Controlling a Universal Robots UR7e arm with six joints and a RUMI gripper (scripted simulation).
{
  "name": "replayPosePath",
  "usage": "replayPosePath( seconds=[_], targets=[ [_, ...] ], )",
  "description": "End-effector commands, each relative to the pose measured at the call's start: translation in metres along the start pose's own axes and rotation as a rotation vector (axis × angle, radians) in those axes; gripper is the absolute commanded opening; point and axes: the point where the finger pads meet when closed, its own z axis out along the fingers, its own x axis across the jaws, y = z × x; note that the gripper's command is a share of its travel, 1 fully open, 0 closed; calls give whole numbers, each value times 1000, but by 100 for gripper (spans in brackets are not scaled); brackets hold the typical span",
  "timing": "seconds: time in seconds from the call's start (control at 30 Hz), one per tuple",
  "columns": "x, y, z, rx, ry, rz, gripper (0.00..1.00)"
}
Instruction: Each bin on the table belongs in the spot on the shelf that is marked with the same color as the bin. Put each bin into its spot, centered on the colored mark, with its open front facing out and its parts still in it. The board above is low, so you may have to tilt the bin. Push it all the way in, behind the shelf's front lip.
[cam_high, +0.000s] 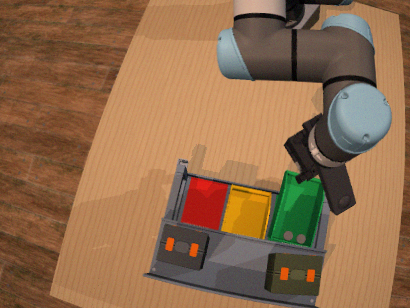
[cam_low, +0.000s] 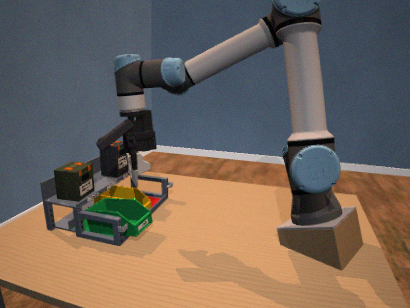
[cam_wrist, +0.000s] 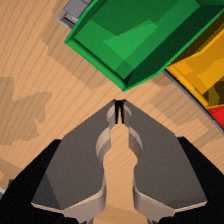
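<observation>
My gripper (cam_low: 134, 183) (cam_wrist: 119, 101) is shut and empty, its tips above and in front of the green bin's front edge. The green bin (cam_high: 298, 205) (cam_low: 112, 212) (cam_wrist: 117, 30) stands in the shelf's end spot, open front facing out; its front end sticks out past the front lip. Two grey round parts (cam_high: 294, 237) lie at its rear. The yellow bin (cam_high: 247, 212) (cam_low: 125, 196) (cam_wrist: 200, 67) sits in the middle spot, behind the lip; no parts show in it. The red mark (cam_high: 202, 205) (cam_low: 155, 201) (cam_wrist: 218, 116) is bare. Any green mark is hidden under its bin.
The shelf's upper board (cam_high: 232, 260) covers the spots' rear. A dark grey case (cam_high: 182, 246) (cam_low: 112, 162) and an olive case (cam_high: 295, 275) (cam_low: 74, 182) stand on it. Side frames (cam_high: 175, 192) (cam_low: 100, 237) bound the spots. No red bin shows.
</observation>
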Motion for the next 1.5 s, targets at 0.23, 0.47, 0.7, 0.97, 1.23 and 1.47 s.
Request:
replayPosePath(
  seconds=[0.23,0.47,0.7,0.97,1.23,1.47],
  targets=[
    [-43,24,12,35,59,-534,0],
    [-58,34,17,34,81,-713,0],
    [-65,40,20,32,94,-813,0],
    [-66,41,20,32,96,-826,0],
    [-66,41,20,32,96,-826,0],
    [-66,41,20,32,96,-827,0]
  ],
)
